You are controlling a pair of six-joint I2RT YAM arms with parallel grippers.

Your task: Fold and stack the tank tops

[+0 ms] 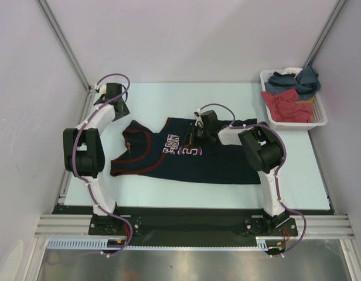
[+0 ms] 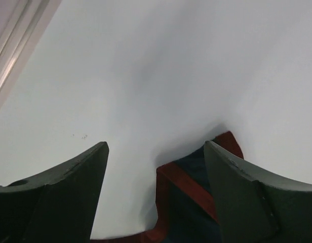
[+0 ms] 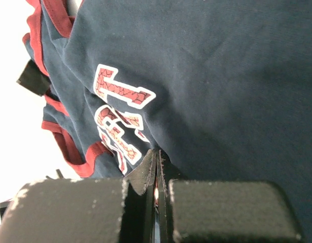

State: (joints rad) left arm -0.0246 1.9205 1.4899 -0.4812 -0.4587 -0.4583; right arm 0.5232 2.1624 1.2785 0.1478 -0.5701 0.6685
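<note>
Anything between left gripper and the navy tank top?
No, only bare table; left wrist view shows the open left gripper with the red-trimmed navy tank top showing between its fingers.

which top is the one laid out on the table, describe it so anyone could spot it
On the pale table, the navy tank top lies spread out at the middle. Unlike the crumpled clothes in the white basket at the far right corner, it has red trim and red-and-white lettering with a 3.
</note>
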